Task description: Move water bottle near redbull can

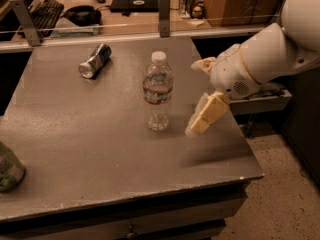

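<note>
The water bottle (pixel 158 91) stands upright near the middle of the grey table (pixel 100 149); it is clear plastic with a white cap and a red-and-white label band. The redbull can (pixel 95 60) lies on its side at the back left of the table, its shiny top facing front-left. My gripper (pixel 194 99) hangs over the table just right of the bottle, at about label height. It is open and empty, one cream finger (pixel 206 115) low and the other higher. It does not touch the bottle.
A greenish rounded object (pixel 7 169) sits at the table's front left edge. A rail with posts (pixel 163 6) runs along the back edge, with a desk holding a keyboard (pixel 44 10) and headphones behind. The table's right edge drops to the floor (pixel 280 194).
</note>
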`<action>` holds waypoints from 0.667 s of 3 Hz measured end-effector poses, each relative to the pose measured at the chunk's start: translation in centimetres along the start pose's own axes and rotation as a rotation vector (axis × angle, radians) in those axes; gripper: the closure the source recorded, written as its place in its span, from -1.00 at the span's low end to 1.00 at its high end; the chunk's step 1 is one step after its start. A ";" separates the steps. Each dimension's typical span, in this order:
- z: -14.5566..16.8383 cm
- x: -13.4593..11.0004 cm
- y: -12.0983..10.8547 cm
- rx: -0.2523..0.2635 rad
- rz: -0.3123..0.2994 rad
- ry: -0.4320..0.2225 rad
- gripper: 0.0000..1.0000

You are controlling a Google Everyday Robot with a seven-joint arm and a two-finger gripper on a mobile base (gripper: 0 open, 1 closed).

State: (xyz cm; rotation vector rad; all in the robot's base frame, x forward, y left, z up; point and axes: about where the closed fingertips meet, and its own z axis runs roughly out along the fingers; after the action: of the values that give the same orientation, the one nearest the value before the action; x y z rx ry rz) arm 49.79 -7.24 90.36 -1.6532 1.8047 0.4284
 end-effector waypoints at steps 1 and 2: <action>3.5 -3.7 -0.4 -0.015 -0.016 -0.198 -1.00; 4.9 -5.9 -0.5 -0.022 -0.009 -0.288 -1.00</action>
State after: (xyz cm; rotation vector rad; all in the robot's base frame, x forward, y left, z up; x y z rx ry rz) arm 51.47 0.29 90.71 -1.5262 1.5833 0.6493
